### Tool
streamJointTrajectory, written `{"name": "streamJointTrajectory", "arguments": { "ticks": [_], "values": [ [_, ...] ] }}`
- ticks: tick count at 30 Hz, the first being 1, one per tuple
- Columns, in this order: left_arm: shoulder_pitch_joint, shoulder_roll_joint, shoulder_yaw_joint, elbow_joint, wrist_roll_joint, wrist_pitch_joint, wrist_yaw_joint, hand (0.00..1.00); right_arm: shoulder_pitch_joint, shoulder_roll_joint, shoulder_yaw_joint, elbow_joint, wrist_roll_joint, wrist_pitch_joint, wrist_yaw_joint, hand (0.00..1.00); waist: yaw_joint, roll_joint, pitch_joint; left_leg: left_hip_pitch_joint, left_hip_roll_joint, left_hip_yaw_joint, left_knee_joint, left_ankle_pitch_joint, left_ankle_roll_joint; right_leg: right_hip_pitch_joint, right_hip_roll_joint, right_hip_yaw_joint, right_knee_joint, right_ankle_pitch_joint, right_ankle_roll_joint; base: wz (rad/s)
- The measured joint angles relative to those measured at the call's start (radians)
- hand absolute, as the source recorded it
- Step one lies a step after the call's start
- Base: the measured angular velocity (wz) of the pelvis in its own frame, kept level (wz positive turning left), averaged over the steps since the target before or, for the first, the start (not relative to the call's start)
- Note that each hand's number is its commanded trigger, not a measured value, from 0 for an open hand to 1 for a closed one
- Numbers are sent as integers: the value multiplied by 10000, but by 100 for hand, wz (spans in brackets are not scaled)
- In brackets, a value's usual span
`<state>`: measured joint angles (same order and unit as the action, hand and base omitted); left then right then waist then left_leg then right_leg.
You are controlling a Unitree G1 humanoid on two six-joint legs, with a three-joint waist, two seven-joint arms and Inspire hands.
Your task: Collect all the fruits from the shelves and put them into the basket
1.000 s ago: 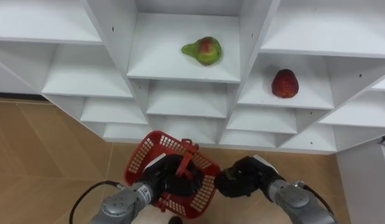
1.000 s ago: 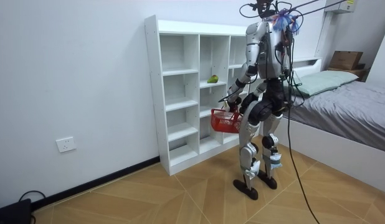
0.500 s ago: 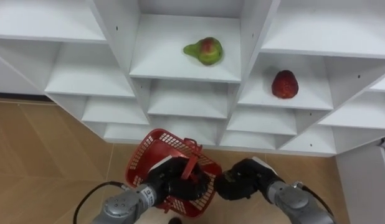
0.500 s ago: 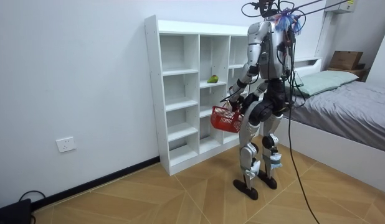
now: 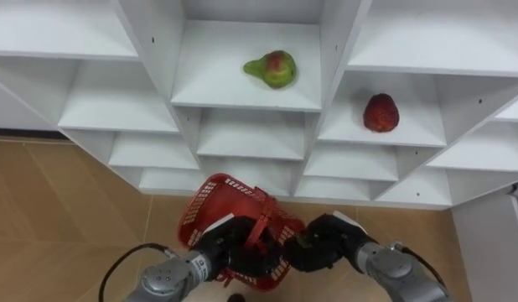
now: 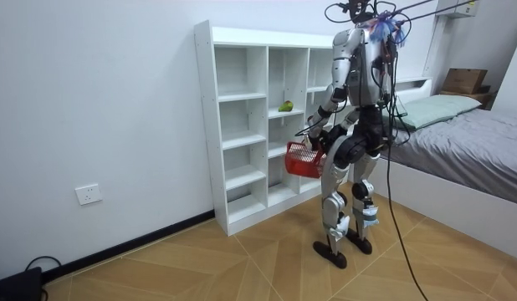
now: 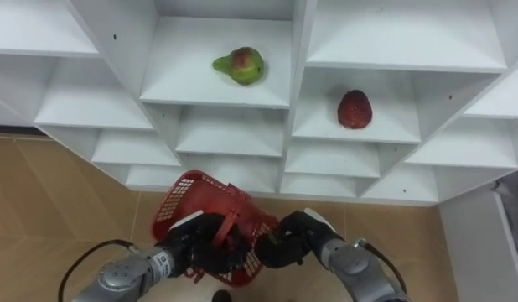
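Note:
A green-and-red pear [image 5: 272, 69] lies on a middle shelf of the white closet [image 5: 333, 50]. A red strawberry [image 5: 381, 112] sits one compartment to the right and a little lower. Low before me hangs a red mesh basket [image 5: 210, 201], tipped towards the shelves. My left hand [image 5: 228, 249] is curled round its handle. My right hand [image 5: 319, 243] is a fist against the basket's right rim with something in it. In the room view I stand upright facing the closet [image 6: 242, 125], with the basket [image 6: 303, 159] at hip height and the pear [image 6: 285, 106] level with my forearm.
The other compartments around the two fruits are bare. Wooden floor [image 5: 58, 210] spreads out on the left below the shelves. A white panel [image 5: 494, 252] stands at my lower right. A bed [image 6: 459, 125] lies behind me on the room view's right.
The basket has tipped towards the shelves. My right fist has moved left, closing the gap to the basket's rim.

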<state>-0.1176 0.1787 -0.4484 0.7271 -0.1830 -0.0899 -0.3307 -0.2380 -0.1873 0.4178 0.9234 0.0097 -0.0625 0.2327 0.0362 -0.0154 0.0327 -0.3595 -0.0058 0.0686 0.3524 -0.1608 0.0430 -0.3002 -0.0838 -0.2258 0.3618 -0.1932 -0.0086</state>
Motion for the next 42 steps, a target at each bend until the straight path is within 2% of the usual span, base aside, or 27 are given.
{"name": "streamJointTrajectory", "arguments": {
  "ticks": [5,10,11,12,13,29,37,42],
  "values": [
    [-17,-17,-31,424,28,-17,137,100,-88,51,7,-11,-102,0,-11,100,-8,-31,2,45,0,86,-64,13,19,9,39,39,-24,0,0,-1],
    [-38,-86,-93,616,520,-22,192,100,-244,224,10,-10,-87,-2,-61,100,-12,-55,4,41,-4,86,-83,14,21,7,39,30,-62,2,3,0],
    [-39,-102,-106,632,652,-22,223,100,-270,260,15,-10,-65,-2,-76,93,-7,-57,3,41,-6,84,-92,14,21,11,36,26,-84,3,5,0],
    [-63,-106,-173,693,677,-22,234,100,-296,299,20,-10,-65,-2,-99,17,-7,-57,3,38,-8,85,-96,14,21,7,32,27,-87,4,6,0],
    [-78,-103,-210,723,679,-22,234,100,-314,318,20,-10,-59,-2,-103,0,-13,-57,3,36,-10,82,-99,14,21,5,27,27,-90,4,6,0],
    [-216,-229,-261,837,657,47,35,100,-354,385,24,-71,301,-8,5,0,-169,-62,-1,34,0,102,-121,14,22,48,0,51,-186,34,26,0],
    [-262,-183,-254,471,550,70,69,100,-330,361,44,-30,341,-7,-337,0,-107,-65,-9,45,5,110,-117,14,22,44,-5,48,-178,41,26,0],
    [-317,-265,-250,358,455,66,75,100,-223,365,136,44,360,-8,-417,0,-85,-65,-15,101,10,108,-88,14,22,129,3,15,-182,53,24,0]
  ]
}}
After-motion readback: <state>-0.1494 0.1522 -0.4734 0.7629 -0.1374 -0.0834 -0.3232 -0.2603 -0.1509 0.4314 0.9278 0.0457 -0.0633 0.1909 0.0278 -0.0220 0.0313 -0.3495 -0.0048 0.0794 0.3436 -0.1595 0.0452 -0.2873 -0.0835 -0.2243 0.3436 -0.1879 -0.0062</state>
